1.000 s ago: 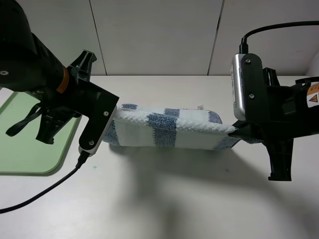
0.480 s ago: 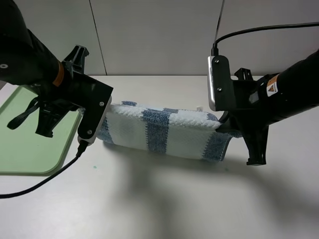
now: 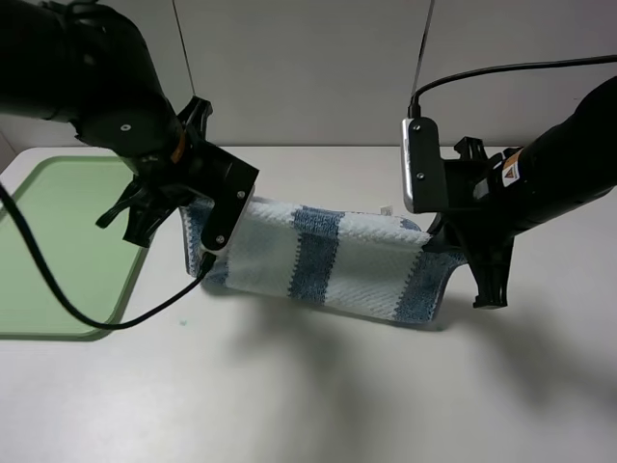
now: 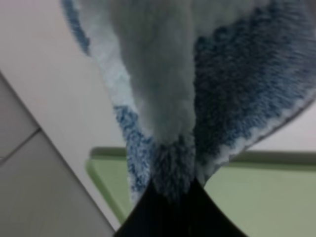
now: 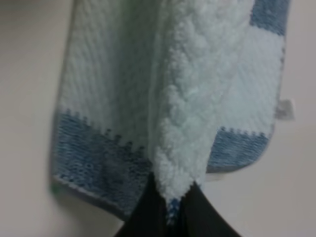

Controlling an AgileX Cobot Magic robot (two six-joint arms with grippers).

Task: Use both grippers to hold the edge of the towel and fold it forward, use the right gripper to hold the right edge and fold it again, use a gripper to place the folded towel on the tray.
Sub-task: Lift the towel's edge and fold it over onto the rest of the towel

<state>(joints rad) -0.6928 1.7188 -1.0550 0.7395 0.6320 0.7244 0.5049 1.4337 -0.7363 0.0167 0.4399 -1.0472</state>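
Left claw (image 3: 204, 231) clamped on one towel (image 3: 328, 258) end, right claw (image 3: 436, 249) clamped on opposite end, towel spanning between them, tray (image 3: 58, 251) beside left claw.

I can read no words or numbers anywhere from my seat. The nearest thing to a sign is a small orange-and-white label (image 3: 508, 172) on the right arm (image 3: 569, 145), at the right of the scene. It carries a dark mark, too small for me to make out. A little white tag (image 5: 283, 109) sticks out from the edge of the towel (image 5: 197, 74). In the blurred right wrist view I see no print on it.
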